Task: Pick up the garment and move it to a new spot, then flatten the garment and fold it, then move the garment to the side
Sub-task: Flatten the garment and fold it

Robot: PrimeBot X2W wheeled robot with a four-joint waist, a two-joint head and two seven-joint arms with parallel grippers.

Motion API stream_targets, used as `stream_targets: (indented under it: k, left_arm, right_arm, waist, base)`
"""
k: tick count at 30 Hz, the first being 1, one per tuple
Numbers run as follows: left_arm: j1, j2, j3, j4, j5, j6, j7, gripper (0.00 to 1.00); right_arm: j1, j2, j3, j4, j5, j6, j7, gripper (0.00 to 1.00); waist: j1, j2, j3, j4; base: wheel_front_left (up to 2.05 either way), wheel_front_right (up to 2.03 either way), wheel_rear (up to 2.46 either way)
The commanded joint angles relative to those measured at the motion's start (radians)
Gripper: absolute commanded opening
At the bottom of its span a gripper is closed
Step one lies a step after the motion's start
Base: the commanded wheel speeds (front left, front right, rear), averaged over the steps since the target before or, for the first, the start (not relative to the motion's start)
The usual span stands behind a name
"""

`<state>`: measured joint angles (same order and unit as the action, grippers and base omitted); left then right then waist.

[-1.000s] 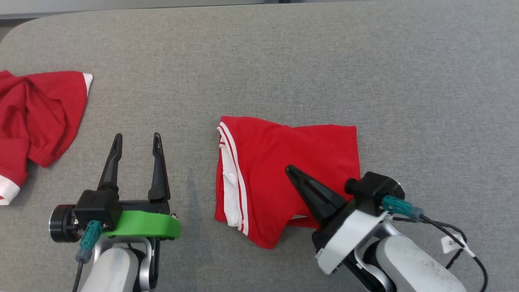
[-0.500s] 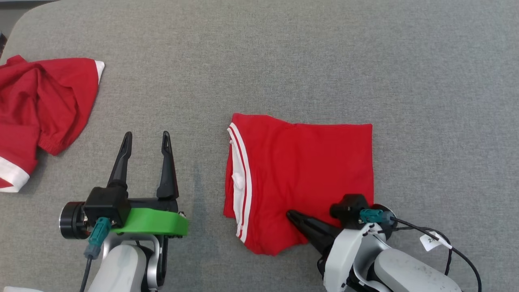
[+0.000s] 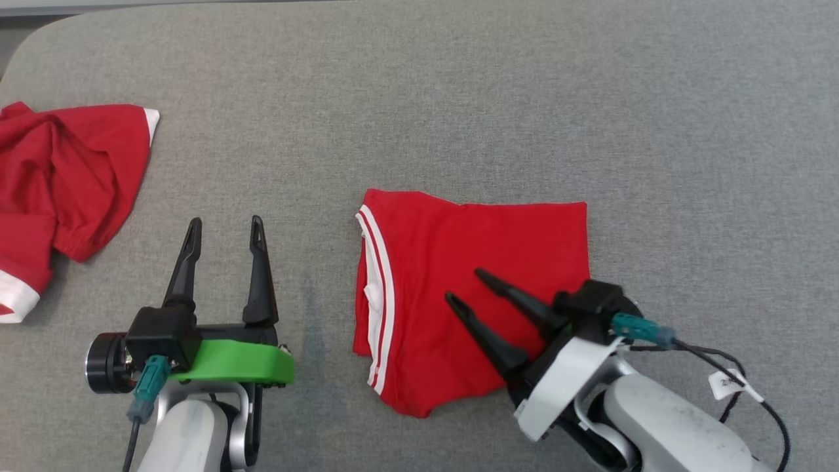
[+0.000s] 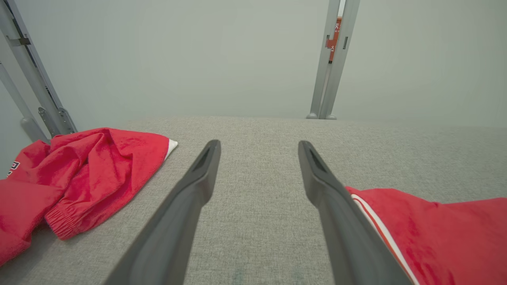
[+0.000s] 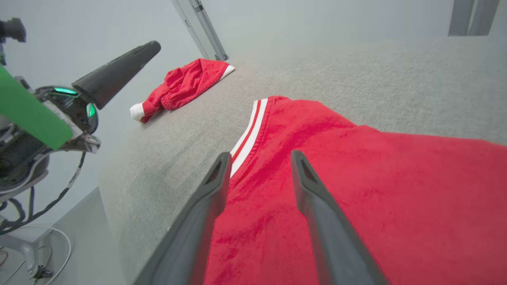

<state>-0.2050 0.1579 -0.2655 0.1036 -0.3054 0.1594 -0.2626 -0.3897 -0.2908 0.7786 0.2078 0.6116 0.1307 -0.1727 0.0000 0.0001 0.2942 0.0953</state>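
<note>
Nearest to me, my right gripper (image 3: 464, 286) is hovering over the lower right part of the folded red garment (image 3: 446, 236). I am holding its two dark fingers apart and released, and they are pinching nothing. Whether their tips are brushing the cloth I cannot tell. In my right wrist view the red cloth is spreading out under and beyond both fingers. My left gripper (image 3: 224, 223) is hanging to the left of the garment over bare grey table (image 3: 459, 98), with its fingers spread wide, empty, and pointing away from me. The garment is lying flat near the middle of the table as a rough rectangle, and its near edge is dipping to a blunt point. Two white stripes are running down its left edge, with a strip of white showing just inside them. In my left wrist view that striped edge is sitting just beside my inner finger, apart from it. Farther off, a second red garment (image 3: 65, 170) is lying crumpled at the table's left edge, showing a white cuff and a gathered hem, well apart from the folded one. Beyond the table's far edge, grey metal posts (image 4: 328, 59) are standing against a pale wall.
</note>
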Motion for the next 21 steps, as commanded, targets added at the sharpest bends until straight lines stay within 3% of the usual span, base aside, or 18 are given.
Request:
stream_targets:
  k: [1, 13, 17, 21]
  left_arm:
    - [0.013, 0.01, 0.008, 0.003, 0.006, 0.003, -0.002, 1.0]
    - [0.081, 0.045, 0.036, -0.008, 0.009, 0.019, 0.004, 1.0]
    - [0.106, 0.058, 0.033, -0.019, 0.01, 0.025, 0.017, 1.0]
    - [0.139, 0.071, 0.024, -0.018, 0.008, 0.018, 0.032, 1.0]
  right_arm:
    - [0.031, -0.005, -0.051, -0.022, -0.022, 0.0, -0.02, 1.0]
    - [0.261, 0.051, -0.656, -0.179, -0.22, 0.0, -0.043, 1.0]
    - [0.335, 0.073, -0.763, -0.235, -0.273, 0.0, 0.003, 1.0]
    - [0.404, 0.087, -0.804, -0.281, -0.3, 0.0, 0.043, 1.0]
  waist:
    - [0.0, -0.0001, -0.022, -0.02]
    - [0.0, -0.0001, -0.11, -0.073]
    - [0.0, -0.0001, -0.138, -0.084]
    - [0.0, -0.0001, -0.176, -0.09]
  base:
    - [0.0, 0.0, 0.0]
    - [0.0, 0.0, 0.0]
    - [0.0, 0.0, 0.0]
    - [0.0, 0.0, 0.0]
